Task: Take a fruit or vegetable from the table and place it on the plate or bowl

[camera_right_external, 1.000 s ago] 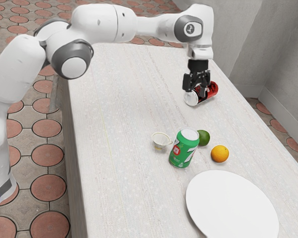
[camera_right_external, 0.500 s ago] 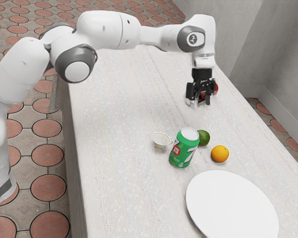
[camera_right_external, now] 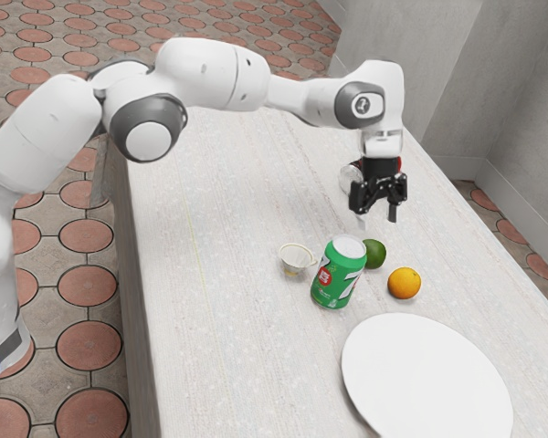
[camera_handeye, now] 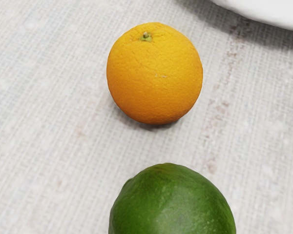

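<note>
**Open hand hanging over the lime**

The hand (camera_right_external: pixel 375 208) is being held above the surface (camera_right_external: pixel 219 228), its fingers spread apart and nothing gripped between them. The lime (camera_right_external: pixel 374 253) is lying on the surface just below it, a little toward the plate (camera_right_external: pixel 426 376). In the wrist view the lime (camera_handeye: pixel 172 200) is being seen close under the hand, with the orange (camera_handeye: pixel 155 73) beyond it and the plate's rim (camera_handeye: pixel 263 7) beyond that.

The lime is being crowded on the exterior view's left by a green can (camera_right_external: pixel 338 272), which is standing just beside it; a small cup (camera_right_external: pixel 296 259) is lying beyond the can. A red can (camera_right_external: pixel 351 170) is being partly hidden behind the hand. Bare surface is being left between the lime and the orange, and between the orange and the plate. The surface's edge on the exterior view's right is running near a grey wall (camera_right_external: pixel 521 82).

The surface is being rendered pale, speckled and finely lined. The orange is round with pitted peel and a green stem nub; the lime is darker and smoother. The plate is flat, round and plain white.
</note>
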You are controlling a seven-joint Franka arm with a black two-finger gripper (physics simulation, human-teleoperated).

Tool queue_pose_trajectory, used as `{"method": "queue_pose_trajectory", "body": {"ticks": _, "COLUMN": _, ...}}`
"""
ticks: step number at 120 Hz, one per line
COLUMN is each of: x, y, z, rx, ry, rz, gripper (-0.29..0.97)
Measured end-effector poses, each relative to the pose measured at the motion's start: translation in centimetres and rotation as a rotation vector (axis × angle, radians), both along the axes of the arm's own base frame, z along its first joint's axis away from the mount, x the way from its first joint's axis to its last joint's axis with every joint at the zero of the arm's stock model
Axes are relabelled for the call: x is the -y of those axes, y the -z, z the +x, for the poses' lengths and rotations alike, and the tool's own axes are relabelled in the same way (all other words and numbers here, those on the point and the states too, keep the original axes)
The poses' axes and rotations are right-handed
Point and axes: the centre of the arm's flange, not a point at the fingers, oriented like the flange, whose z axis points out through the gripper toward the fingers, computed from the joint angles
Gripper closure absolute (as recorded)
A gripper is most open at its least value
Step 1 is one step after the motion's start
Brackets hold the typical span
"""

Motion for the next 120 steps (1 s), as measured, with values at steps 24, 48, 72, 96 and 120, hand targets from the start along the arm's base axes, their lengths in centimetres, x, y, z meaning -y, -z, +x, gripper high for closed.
{"method": "queue_pose_trajectory", "body": {"ticks": 24, "x": 0.6, "y": 1.0, "z": 0.8, "rx": 0.039, "ry": -0.013, "rz": 0.014, "gripper": 0.0}}
{"method": "queue_pose_trajectory", "body": {"ticks": 48, "x": 2.5, "y": 0.4, "z": 0.7, "rx": 0.044, "ry": 0.016, "rz": 0.009, "gripper": 0.0}}
{"method": "queue_pose_trajectory", "body": {"ticks": 72, "x": 1.8, "y": 1.5, "z": 0.5, "rx": 0.007, "ry": 0.026, "rz": 0.031, "gripper": 0.0}}
{"method": "queue_pose_trajectory", "body": {"ticks": 96, "x": 3.1, "y": 3.3, "z": 0.3, "rx": -0.031, "ry": 0.056, "rz": 0.062, "gripper": 0.0}}
{"method": "queue_pose_trajectory", "body": {"ticks": 120, "x": 3.1, "y": 5.0, "z": 0.4, "rx": -0.056, "ry": 0.056, "rz": 0.073, "gripper": 0.0}}
